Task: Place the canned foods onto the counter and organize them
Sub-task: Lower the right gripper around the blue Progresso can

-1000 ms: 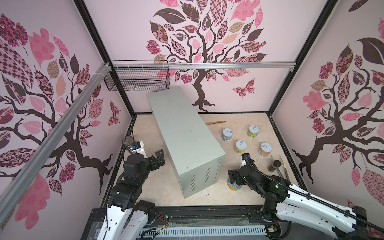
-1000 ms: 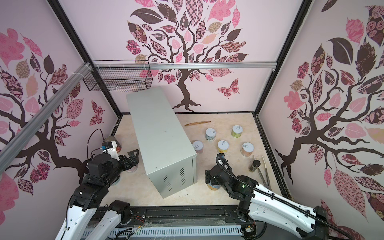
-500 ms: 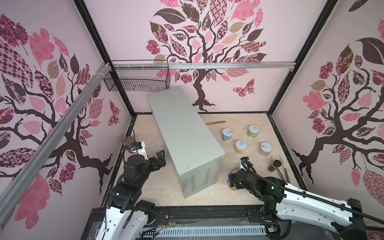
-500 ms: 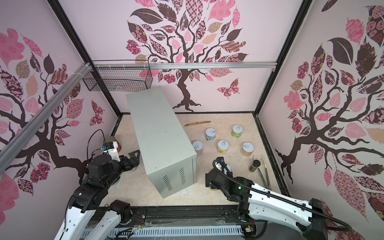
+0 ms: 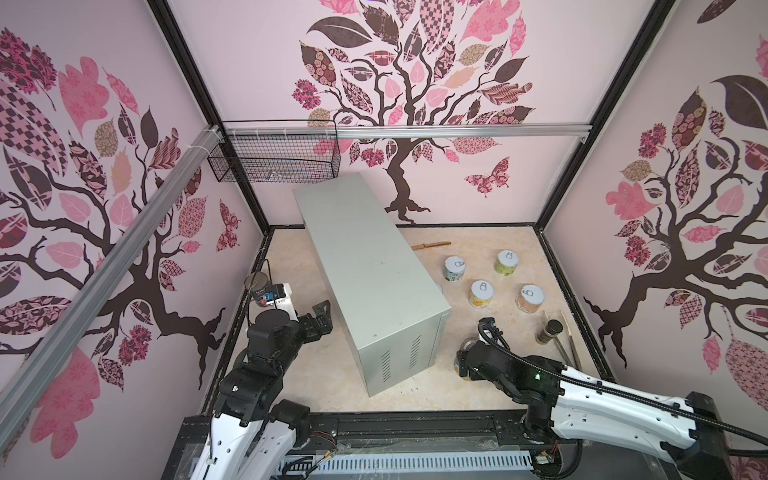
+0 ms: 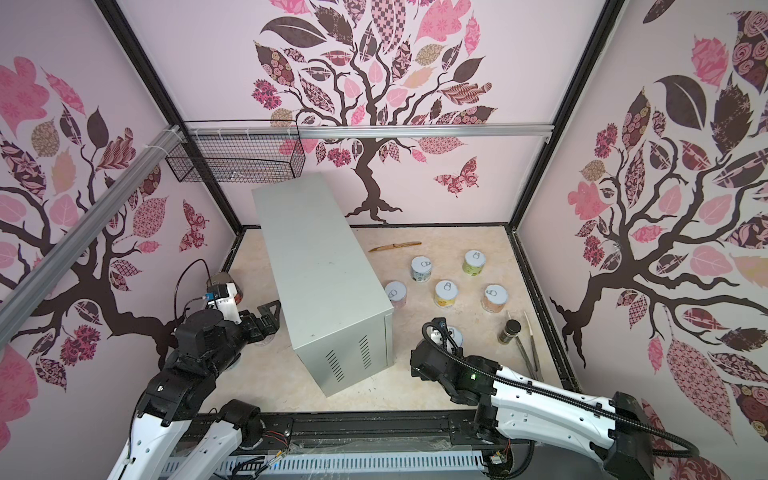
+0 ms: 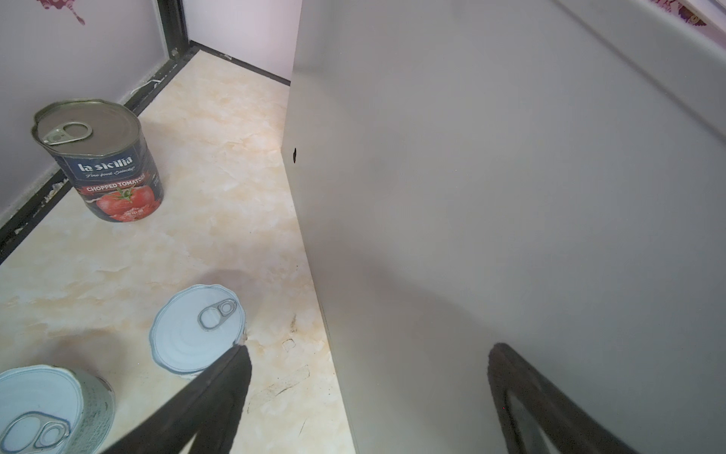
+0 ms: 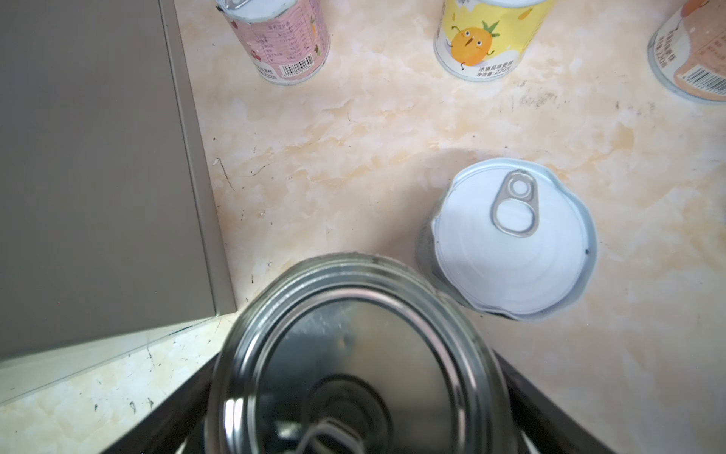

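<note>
Your right jaws straddle the tall tin (image 8: 353, 365), standing on the tabletop (image 5: 478, 245) just beside the vented end of the counter (image 5: 365, 266); close evenly on its wall and lift straight up, clear of the short white-lidded tin (image 8: 510, 236) crowding it, before swinging over the flat top. Your left jaws hang spread and empty by the counter's long side. Whether the right jaws already press the tin I cannot tell: the wrist view crops the contact and the arm covers it from above.
</note>
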